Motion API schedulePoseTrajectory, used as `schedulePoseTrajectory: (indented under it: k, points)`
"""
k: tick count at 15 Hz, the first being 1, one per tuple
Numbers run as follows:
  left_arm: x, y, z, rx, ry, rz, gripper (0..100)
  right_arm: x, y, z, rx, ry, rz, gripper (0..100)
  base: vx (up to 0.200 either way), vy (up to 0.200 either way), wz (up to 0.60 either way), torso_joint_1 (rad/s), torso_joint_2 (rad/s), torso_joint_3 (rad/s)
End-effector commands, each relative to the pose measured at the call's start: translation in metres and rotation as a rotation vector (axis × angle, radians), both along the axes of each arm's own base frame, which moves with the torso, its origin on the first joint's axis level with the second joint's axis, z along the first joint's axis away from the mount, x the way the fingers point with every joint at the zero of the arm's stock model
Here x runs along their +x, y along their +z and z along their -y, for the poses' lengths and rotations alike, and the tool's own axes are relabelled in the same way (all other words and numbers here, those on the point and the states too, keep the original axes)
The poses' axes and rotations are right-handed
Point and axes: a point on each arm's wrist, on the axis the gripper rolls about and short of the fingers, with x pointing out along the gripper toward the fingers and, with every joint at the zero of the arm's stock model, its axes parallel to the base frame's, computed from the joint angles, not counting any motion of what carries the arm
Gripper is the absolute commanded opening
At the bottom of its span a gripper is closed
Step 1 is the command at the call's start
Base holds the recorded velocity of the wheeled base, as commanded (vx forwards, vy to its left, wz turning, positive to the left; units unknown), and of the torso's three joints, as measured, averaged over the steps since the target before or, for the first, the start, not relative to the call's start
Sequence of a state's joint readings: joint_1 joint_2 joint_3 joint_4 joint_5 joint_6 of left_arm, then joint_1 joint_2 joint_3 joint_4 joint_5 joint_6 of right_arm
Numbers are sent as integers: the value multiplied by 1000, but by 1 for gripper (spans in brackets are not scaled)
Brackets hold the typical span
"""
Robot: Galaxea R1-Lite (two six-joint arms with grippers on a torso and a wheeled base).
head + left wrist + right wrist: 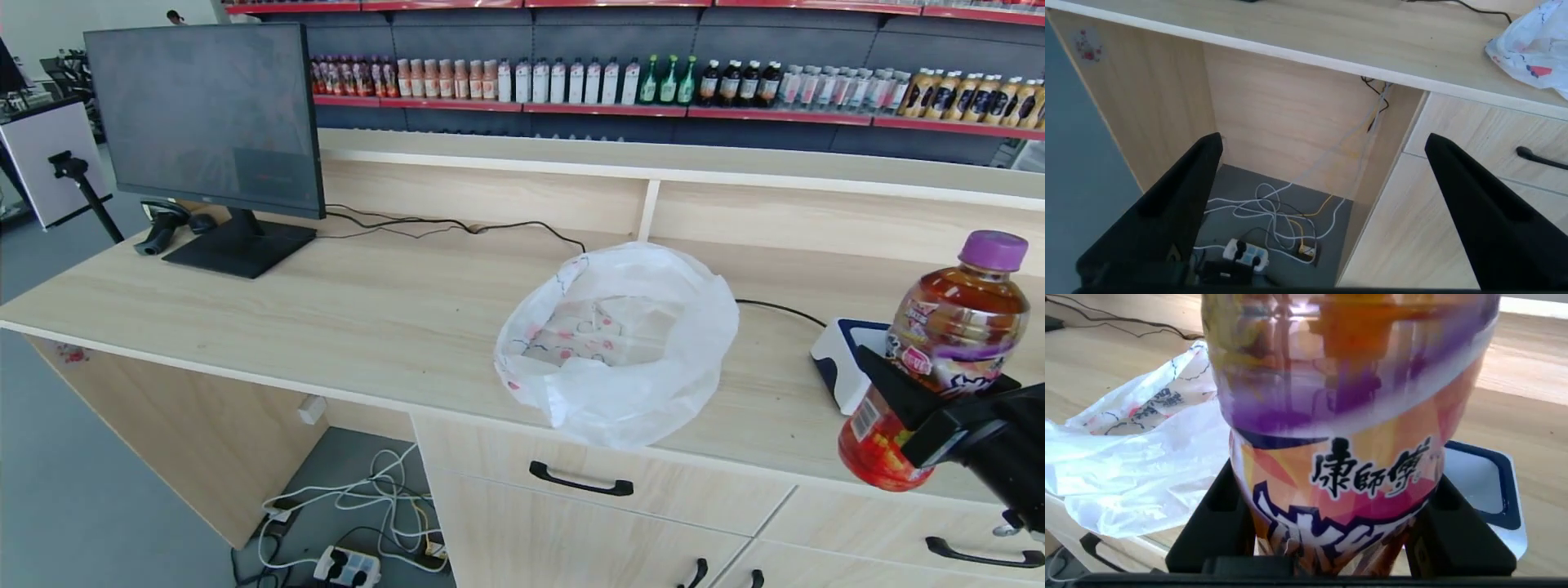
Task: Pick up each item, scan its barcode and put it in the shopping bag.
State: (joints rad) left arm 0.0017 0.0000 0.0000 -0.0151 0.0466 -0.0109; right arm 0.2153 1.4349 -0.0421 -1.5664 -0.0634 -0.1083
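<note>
Right jaws: clamped on the bottle (947,343) across its label band, one dark finger (1218,514) on each side.
Bottle: clear of the tabletop (367,310), held in the air over the front edge on the robot's right, purple cap uppermost.
Long axis: near upright, with the cap leaning away to the right and the base nearer us and to the left.
Scanner: the scanner (837,359) lies flat on the tabletop just behind the bottle and is partly hidden by it.
Barcode: what looks like a barred white patch sits low on the label, turned leftward. We cannot tell whether it faces the scanner.
Shopping bag: the shopping bag (620,343) stands on the tabletop with its mouth open upward. It is to the left of the bottle, near but apart.
Left jaws: spread wide and holding nothing, fingers (1176,204) low before the open bay under the tabletop, over loose cables (1274,220).
Nearer arm: the right, which already carries the item.
Coming move, our read: if the scan is pending, the lower label must turn down toward the scanner. After that, the bottle travels leftward to above the bag mouth.
</note>
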Motion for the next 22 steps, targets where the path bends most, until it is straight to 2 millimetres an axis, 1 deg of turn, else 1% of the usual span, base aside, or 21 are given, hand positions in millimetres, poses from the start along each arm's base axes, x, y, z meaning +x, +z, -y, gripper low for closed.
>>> schedulePoseTrajectory:
  k: [1, 2, 3, 4, 5, 7, 8, 9, 10, 12, 14, 15, 18, 22]
  points:
    - [0, 0, 0, 0, 1, 0, 100, 9, 2, -3, -2, 15, 9, 0, 0, 0, 0, 0, 0, 0]
    - [0, 0, 0, -1, -1, 0, 100, 20, 6, -13, 0, 76, 20, 0, 0, 0, 0, 0, 0, 0]
    - [0, 0, 0, -1, 1, 0, 100, 26, 8, -21, 1, 124, 28, 0, 0, 0, 0, 0, 0, 0]
    - [0, 0, 0, -1, 1, 0, 100, 47, 12, -37, 22, 172, 44, 0, 0, 0, 0, 0, 0, 0]
    - [0, 0, 0, -1, -1, 0, 100, 64, 19, -47, 35, 188, 80, 0, 0, 0, 0, 0, 0, 0]
    - [0, 0, 0, 0, -1, 0, 100, 89, 35, -68, 82, 245, 151, 0, 0, 0, 0, 0, 0, 0]
    - [0, 0, 0, -1, 1, 0, 100, 97, 44, -85, 117, 305, 190, 0, 0, 0, 0, 0, 0, 0]
    - [0, 0, 0, -1, -1, 0, 100, 106, 50, -95, 137, 332, 215, 0, 0, 0, 0, 0, 0, 0]
    - [0, 0, 0, -1, 1, 0, 100, 110, 50, -102, 143, 348, 221, 0, 0, 0, 0, 0, 0, 0]
    - [0, 0, 0, -1, 1, 0, 100, 122, 41, -113, 143, 371, 201, 0, 0, 0, 0, 0, 0, 0]
    - [0, 0, 0, 0, 1, 0, 100, 136, 41, -123, 136, 420, 222, 0, 0, 0, 0, 0, 0, 0]
    - [0, 0, 0, 0, -1, 0, 100, 142, 41, -131, 133, 453, 238, 0, 0, 0, 0, 0, 0, 0]
    - [0, 1, 0, 0, -1, 8, 100, 153, 37, -150, 165, 504, 242, 0, 0, 0, 0, 0, 0, 0]
    - [0, 0, 0, 0, -1, 5, 100, 158, 22, -154, 179, 527, 188, 0, 0, 0, 0, 0, 0, 0]
